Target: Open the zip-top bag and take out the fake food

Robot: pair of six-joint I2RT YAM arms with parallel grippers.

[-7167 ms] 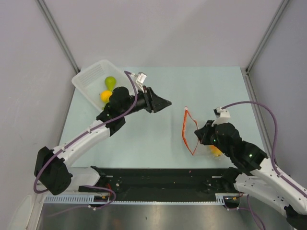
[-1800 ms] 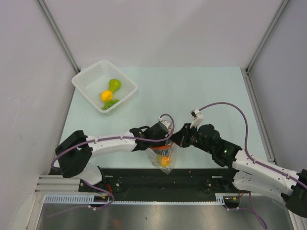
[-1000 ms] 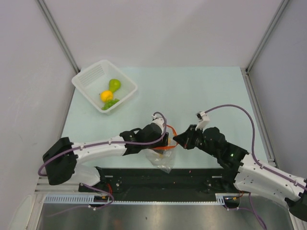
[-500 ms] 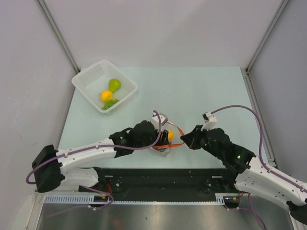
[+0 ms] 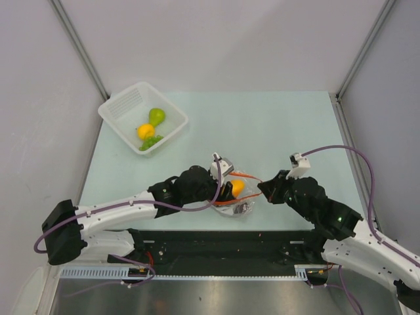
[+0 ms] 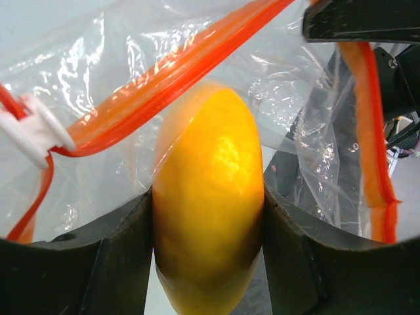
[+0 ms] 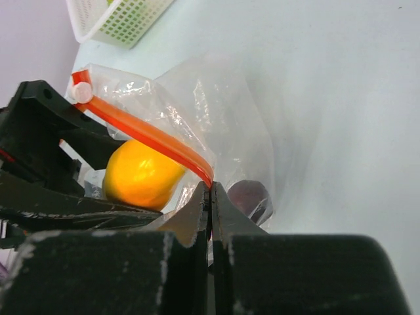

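Note:
The zip-top bag (image 5: pixel 241 206) lies crumpled near the table's front edge, between my two grippers. My left gripper (image 5: pixel 229 187) is shut on a yellow-orange round fruit (image 5: pixel 237 187) at the bag's mouth. In the left wrist view the fruit (image 6: pixel 209 190) sits squeezed between both fingers (image 6: pixel 118 262), under the red zip strip (image 6: pixel 177 72). My right gripper (image 5: pixel 262 188) is shut on the zip strip's right end (image 7: pixel 197 161), its jaws pressed together. A small dark round piece (image 7: pixel 250 197) lies inside the bag (image 7: pixel 223 105), beside the fruit (image 7: pixel 141 174).
A white slotted basket (image 5: pixel 123 104) stands at the back left. It holds a green pear (image 5: pixel 155 116), a yellow-orange fruit (image 5: pixel 145 131) and green bits (image 5: pixel 152 141). The basket also shows in the right wrist view (image 7: pixel 118 20). The black front rail runs just below the bag.
My right gripper has moved right with the zip strip and stretched the bag's mouth. My left gripper has shifted a little right with the fruit, which now shows more fully at the mouth.

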